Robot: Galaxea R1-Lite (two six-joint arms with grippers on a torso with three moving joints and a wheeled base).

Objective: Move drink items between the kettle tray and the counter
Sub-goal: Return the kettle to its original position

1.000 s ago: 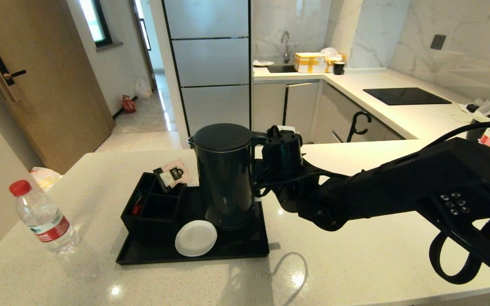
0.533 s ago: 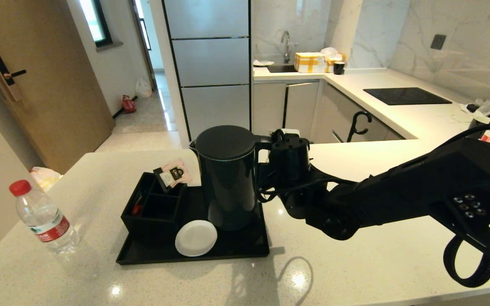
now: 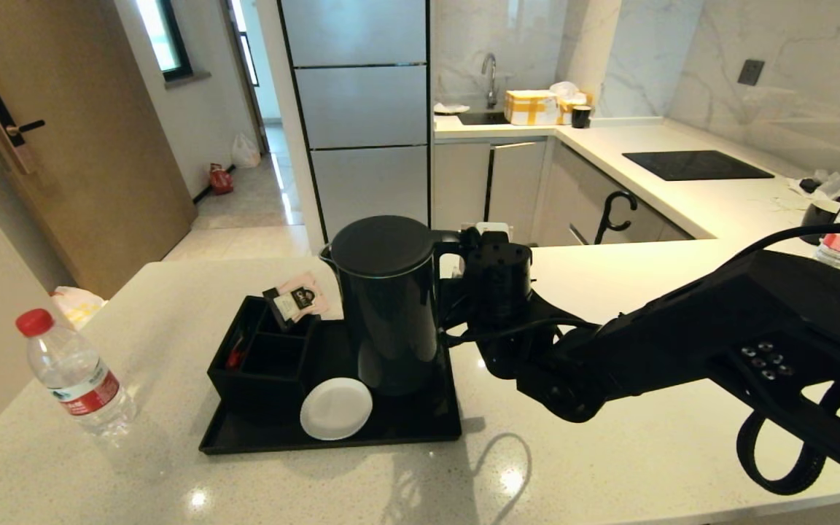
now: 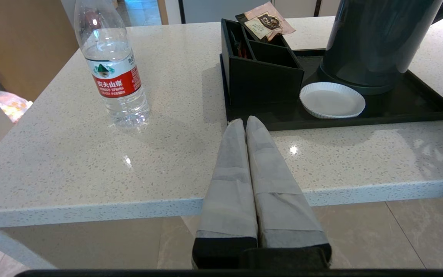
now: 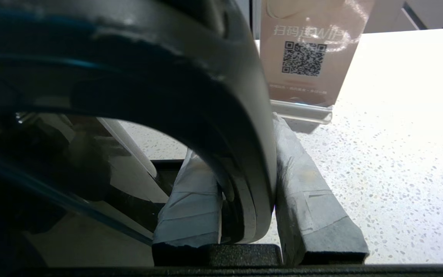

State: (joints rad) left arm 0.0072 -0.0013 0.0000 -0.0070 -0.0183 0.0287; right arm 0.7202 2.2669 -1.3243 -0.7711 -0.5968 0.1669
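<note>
1. While the kettle (image 3: pixel 388 306) stands on the tray (image 3: pixel 405 426), the right gripper (image 5: pixel 244 200) pinches its loop handle (image 5: pixel 221 111).
2. Rigid, probably heavy, top-loaded: the handle suits.
3. Left gripper (image 4: pixel 246 127) pressed together, empty, at the counter (image 3: pixel 609 437) edge; bottle (image 3: pixel 74 375) nearby.

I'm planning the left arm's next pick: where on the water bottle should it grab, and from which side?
Grip the water bottle around its labelled body, level, from the counter's near edge. It stands upright and alone, apart from the tray, so nothing blocks that side. The left end effector is shut and must open first. The right end effector holds the kettle handle.
</note>
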